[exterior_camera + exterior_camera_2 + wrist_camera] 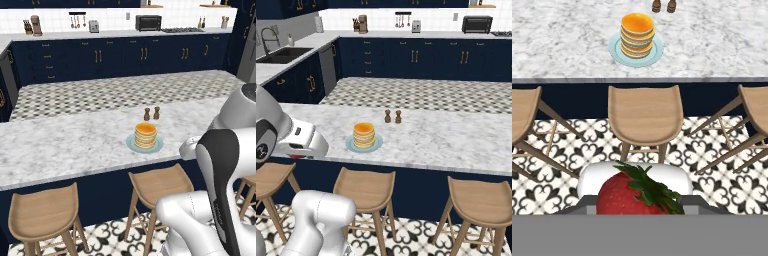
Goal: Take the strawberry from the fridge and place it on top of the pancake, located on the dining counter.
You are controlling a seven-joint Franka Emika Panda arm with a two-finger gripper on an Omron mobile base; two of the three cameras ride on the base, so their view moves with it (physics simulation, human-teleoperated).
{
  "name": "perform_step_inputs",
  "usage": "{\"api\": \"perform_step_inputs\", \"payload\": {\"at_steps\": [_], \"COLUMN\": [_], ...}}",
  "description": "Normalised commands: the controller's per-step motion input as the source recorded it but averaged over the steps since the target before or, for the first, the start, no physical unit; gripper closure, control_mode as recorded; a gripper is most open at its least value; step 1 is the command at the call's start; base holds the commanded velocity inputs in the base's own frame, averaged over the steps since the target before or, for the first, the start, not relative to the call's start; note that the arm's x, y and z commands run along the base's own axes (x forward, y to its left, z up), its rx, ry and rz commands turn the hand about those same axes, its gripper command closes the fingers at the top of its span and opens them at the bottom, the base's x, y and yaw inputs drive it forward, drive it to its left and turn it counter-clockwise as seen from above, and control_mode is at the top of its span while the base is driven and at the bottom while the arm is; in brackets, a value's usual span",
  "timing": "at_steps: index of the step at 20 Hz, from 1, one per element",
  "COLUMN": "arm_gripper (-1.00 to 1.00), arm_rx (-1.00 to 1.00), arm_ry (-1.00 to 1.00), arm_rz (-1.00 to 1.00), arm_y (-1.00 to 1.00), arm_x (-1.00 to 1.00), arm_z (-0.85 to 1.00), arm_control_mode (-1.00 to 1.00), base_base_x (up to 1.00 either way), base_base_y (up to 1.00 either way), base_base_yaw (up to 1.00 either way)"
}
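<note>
Left base view: the pancake (145,135) waits on the table (75,140), at the arm's 11 o'clock. Right base view: pancake at 1 o'clock. Hand view: the hand (639,200) pinches the strawberry (629,196), carrying it toward the stack at 12 o'clock.

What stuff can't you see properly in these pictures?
- Strawberry: hand view, its lower part is cut off at the bottom, so the jaws' hold on it cannot be checked.
- Fridge: left base view, just a grey strip, cut by the right edge.
- Two small brown shakers: hand view, tops cut by the top edge.
- Outer stools: hand view, cut by the side edges.
</note>
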Motion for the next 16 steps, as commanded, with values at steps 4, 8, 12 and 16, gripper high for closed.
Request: {"api": "perform_step_inputs", "payload": {"at_steps": [4,8,12,16], "arm_gripper": [1.00,1.00,1.00,1.00], "arm_rx": [0.00,0.00,0.00,0.00], "arm_ry": [0.00,0.00,0.02,0.03], "arm_rz": [0.00,0.04,0.00,0.00], "arm_y": [0.01,0.03,0.06,0.00], "arm_x": [0.77,1.00,1.00,1.00], "arm_z": [0.00,0.00,0.00,0.00], "arm_control_mode": [-1.00,-1.00,-1.00,-1.00], "base_base_x": [0.00,0.00,0.00,0.00], "base_base_y": [0.00,0.00,0.00,0.00], "base_base_yaw": [0.00,0.00,0.00,0.00]}}
